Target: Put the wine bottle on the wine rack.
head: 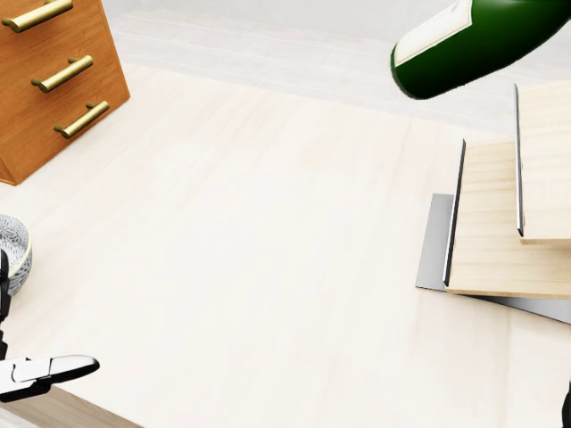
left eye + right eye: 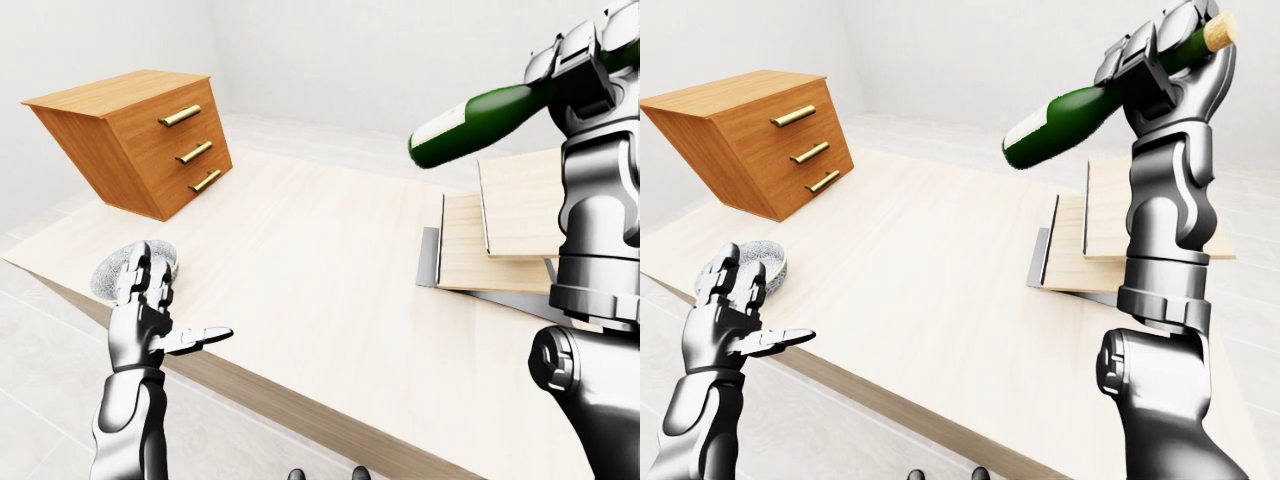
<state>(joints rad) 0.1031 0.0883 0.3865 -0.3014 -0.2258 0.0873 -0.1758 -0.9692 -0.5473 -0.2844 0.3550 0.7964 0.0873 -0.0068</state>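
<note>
Fingers of the right hand (image 2: 1168,62) close round the neck of the green wine bottle (image 2: 1080,112), holding it aloft and tilted, cork end up (its white label faces the upper side), above the stepped wooden wine rack (image 2: 1090,240) and clear of it. On the pale wooden table (image 1: 250,250) the rack sits at the right of the right-eye view, a wooden drawer chest (image 2: 150,140) with brass handles at upper left. Beside a patterned silver bowl (image 2: 125,268) at the table's near edge, the left hand (image 2: 150,315) hovers spread and holds nothing
</note>
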